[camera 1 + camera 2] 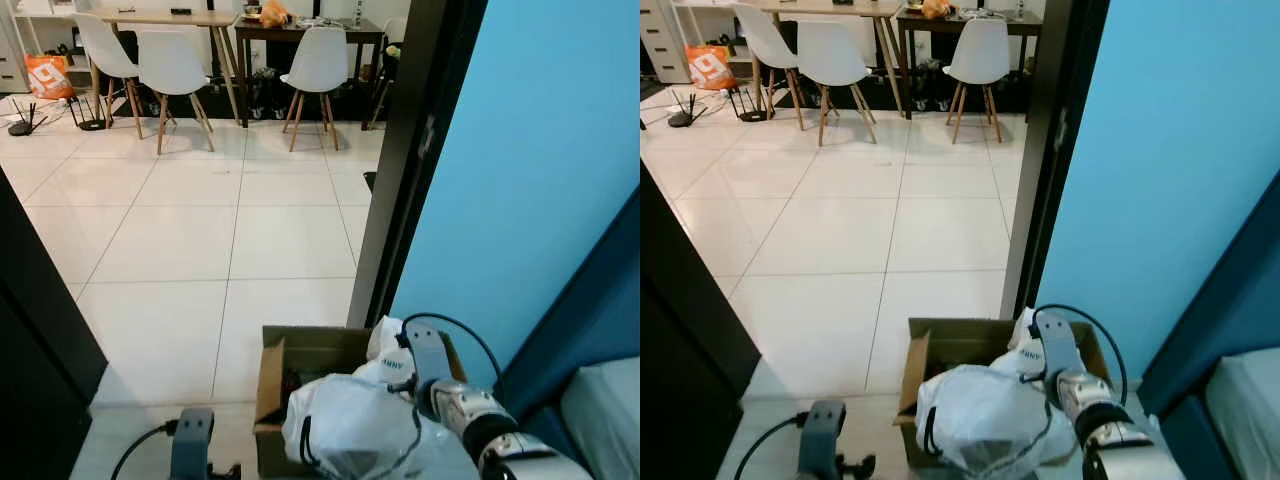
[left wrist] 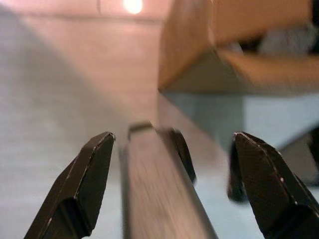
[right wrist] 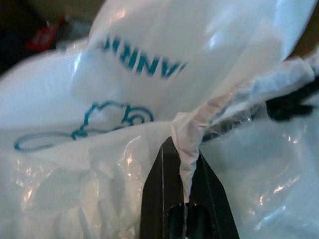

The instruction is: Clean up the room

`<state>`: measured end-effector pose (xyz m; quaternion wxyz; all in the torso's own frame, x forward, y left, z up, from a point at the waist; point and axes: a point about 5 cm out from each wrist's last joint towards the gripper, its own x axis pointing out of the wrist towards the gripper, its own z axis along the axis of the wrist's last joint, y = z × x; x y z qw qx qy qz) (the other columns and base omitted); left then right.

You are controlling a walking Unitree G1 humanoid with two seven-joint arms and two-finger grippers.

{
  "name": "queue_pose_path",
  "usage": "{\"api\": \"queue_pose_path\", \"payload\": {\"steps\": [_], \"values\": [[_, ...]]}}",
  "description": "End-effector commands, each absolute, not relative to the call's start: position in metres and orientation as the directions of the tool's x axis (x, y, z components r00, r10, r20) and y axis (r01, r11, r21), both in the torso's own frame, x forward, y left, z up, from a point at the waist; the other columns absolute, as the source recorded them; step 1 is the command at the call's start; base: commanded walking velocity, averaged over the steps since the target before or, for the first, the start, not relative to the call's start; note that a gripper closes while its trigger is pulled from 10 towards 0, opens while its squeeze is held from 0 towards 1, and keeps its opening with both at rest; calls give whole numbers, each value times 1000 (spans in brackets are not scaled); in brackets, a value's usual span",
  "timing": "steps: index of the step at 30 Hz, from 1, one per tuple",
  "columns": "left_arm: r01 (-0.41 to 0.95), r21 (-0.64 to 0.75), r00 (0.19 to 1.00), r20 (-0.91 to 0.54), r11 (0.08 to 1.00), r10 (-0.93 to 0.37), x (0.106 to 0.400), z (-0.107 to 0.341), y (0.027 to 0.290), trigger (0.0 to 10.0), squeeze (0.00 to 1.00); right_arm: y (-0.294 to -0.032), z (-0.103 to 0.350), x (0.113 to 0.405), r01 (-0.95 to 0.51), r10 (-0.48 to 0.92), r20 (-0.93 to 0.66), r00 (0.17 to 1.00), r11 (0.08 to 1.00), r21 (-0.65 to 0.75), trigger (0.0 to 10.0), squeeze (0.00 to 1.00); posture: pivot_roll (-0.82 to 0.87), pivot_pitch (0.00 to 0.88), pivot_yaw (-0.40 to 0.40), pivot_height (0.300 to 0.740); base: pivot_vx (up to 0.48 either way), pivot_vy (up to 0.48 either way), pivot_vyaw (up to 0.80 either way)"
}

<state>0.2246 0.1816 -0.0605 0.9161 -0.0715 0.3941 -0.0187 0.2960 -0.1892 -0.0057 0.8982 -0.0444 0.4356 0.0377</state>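
Right claw (image 3: 185, 164) pinched on twisted neck of white plastic bag (image 1: 350, 425) over cardboard box (image 1: 275, 375); left claw (image 2: 172, 186) spread, idle (near floor). Lower fully inside before releasing.

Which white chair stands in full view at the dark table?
The third white chair from the left, with another to its right partly hidden by the door frame. The other two chairs sit together at the light wooden table.

Four white chairs (image 1: 172, 62) stand on the white tiled floor (image 1: 200, 230) at the far side of the room. Behind them run a light wooden surface (image 1: 160, 17) and a dark one (image 1: 300, 28). Left of the chairs, an orange bag (image 1: 48, 75) sits beside a black router (image 1: 20, 122). Nearer than the chairs, a blue wall (image 1: 520, 170) meets a black door frame (image 1: 410, 150).
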Motion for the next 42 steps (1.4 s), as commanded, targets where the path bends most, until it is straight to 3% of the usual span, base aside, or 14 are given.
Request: {"api": "queue_pose_path", "payload": {"steps": [1,5,15,31,39,42], "values": [[-34,-154,709,-700,987,-85,229,-57,184,10000,0,-189,-13,288,-98,30,-812,583,995,-34,10000,0,82,33,-43,585,0,0,0],[-36,-168,754,-652,985,-84,243,-46,188,10000,0,-188,-13,289,-90,16,-813,583,995,-44,10000,0,90,35,-43,568,0,0,0],[-23,-184,761,-641,983,-103,240,-48,185,10000,0,-191,-12,289,-65,-27,-823,568,995,-78,10000,0,99,61,-40,568,0,0,0],[-17,-218,778,-616,976,-125,214,-59,193,10000,0,-226,-21,270,246,-188,-857,480,966,-74,10000,0,172,228,-48,568,0,0,0],[-14,-227,780,-612,974,-132,199,-64,194,10000,0,-258,-19,261,457,-333,-828,451,883,-107,10000,0,193,264,-56,568,0,0,0],[-15,-231,777,-615,973,-134,195,-66,193,10000,0,-270,-16,259,572,-360,-821,444,819,-50,10000,0,190,268,-57,568,0,0,0]]}}
